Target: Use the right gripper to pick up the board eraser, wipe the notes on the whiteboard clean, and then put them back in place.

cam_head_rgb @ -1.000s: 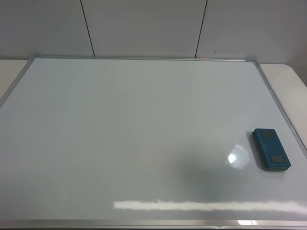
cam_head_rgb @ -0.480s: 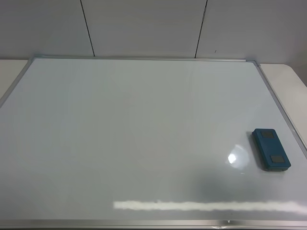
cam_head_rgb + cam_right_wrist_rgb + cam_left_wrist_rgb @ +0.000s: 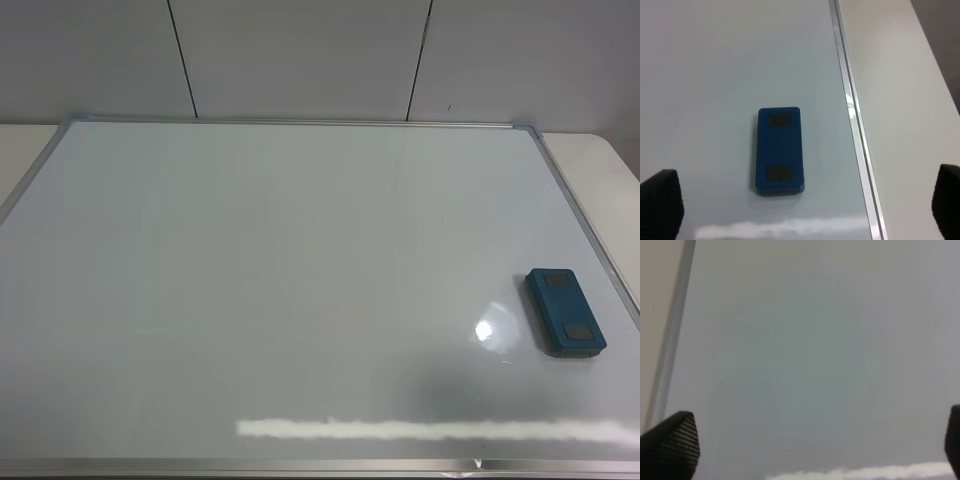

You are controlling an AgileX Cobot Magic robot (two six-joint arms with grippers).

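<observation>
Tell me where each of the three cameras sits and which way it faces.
Exterior high: mounted above, looking down on the whiteboard and board eraser; no robot parts show.
Left wrist: on the left arm, facing bare board; open left pincer fingertips at the corners.
Right wrist: above the eraser; open right pincer fingertips at the corners.
Exterior and right wrist share the eraser beside the frame.

A teal board eraser [image 3: 565, 311] with two grey insets lies on the silver-framed white whiteboard [image 3: 280, 290].

Right gripper [image 3: 805, 200]: jaws spread wide, empty, fingertips [image 3: 660, 202] held above the whiteboard [image 3: 715, 60]; left gripper [image 3: 815, 447]: jaws likewise parted, empty, over the same board.
</observation>
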